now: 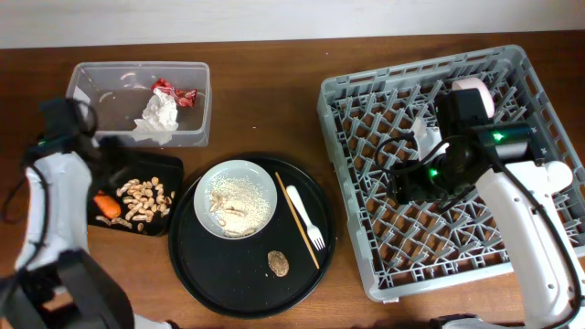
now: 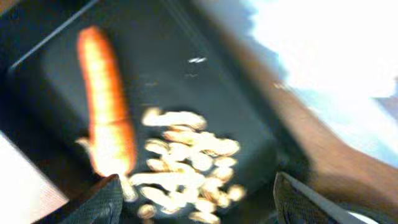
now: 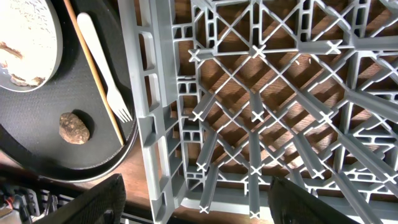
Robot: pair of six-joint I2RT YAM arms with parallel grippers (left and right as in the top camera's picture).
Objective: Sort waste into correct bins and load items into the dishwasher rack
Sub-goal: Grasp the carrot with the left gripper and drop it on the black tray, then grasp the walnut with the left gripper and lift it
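Where my left gripper [image 2: 199, 202] hangs: low over the shallow black tray [image 2: 205, 81], at the table's left side. The wrist view is blurred.
Left gripper state: released, fingers [image 2: 102, 199] spread wide with nothing between them.
Carrot [image 2: 106, 118]: an orange carrot lying in the shallow black tray at its left edge, clear of my fingers.
Food scraps [image 2: 186, 162]: beige bits heaped in the same tray, just beside the carrot, some touching its lower end.
Clear plastic tub [image 1: 91, 78]: behind the shallow tray, at the far left of the table.
Crumpled white napkin [image 1: 160, 114]: inside the tub, on its right side.
Red shiny wrapper [image 1: 174, 91]: inside the tub, just behind the napkin.
Right gripper [image 3: 199, 202]: over the near left part of the grey dishwasher rack [image 1: 384, 265], above its grid of pegs.
Right gripper state: released, fingers [image 3: 102, 202] wide apart and holding nothing.
Round black tray [image 1: 228, 274]: between the shallow tray and the rack, close to both.
Pale plate [image 1: 263, 174]: on the round tray, toward its far left.
White rice [image 1: 239, 196]: spread across the plate, with a few beige bits among it.
Wooden chopstick [image 3: 102, 96]: lying on the round tray, just right of the plate.
White fork [image 3: 93, 40]: just beside the chopstick, on its rack side, tines toward the near edge.
Brown lump [image 1: 278, 263]: on the round tray, near its front, apart from the plate.
Pale pink rounded item [image 1: 471, 87]: in the far part of the rack, mostly hidden behind my right arm.
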